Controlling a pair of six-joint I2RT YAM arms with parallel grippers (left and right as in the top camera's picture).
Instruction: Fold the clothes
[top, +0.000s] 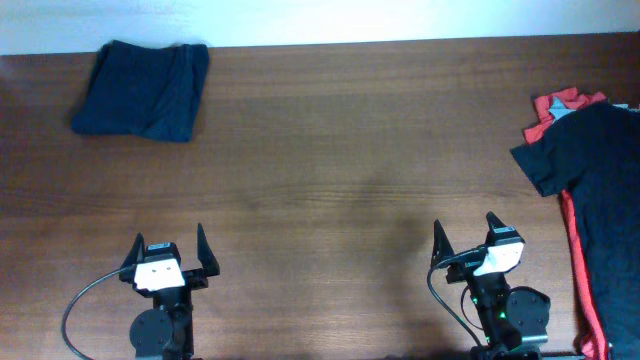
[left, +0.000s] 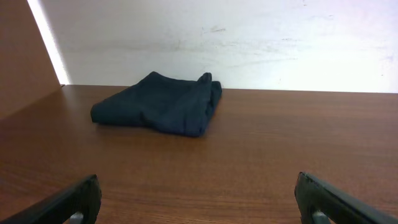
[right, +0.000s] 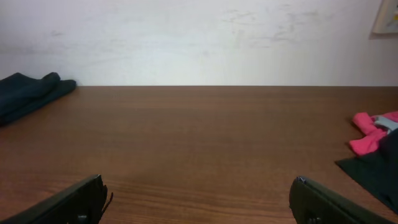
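Room: white wall (left: 261, 43) with faint scuffs runs along the far edge.
Surface: a brown wood-grain table (top: 350, 170); its flat, smooth top looks suited to spreading cloth out.
Navy garment (top: 143, 92): lies at the far left corner, close to the wall. It is already doubled into a neat block, so I take it for finished work set out of the way.
Black T-shirt (top: 600, 190): lies loose at the right edge of the table, with one sleeve pointing inward. It is unfolded and rests over a red garment (top: 560, 108) that shows along its side and at the far end. I take this for the waiting pile.
Left tool (top: 170, 245): fingers spread wide and holding nothing. It sits at the near edge, well apart from the navy garment.
Right tool (top: 465, 232): also spread wide and empty. It is at the near edge and near the black T-shirt, but not touching it.
Step in hand: probably a reach by the right tool toward the T-shirt, to drag it into the middle.
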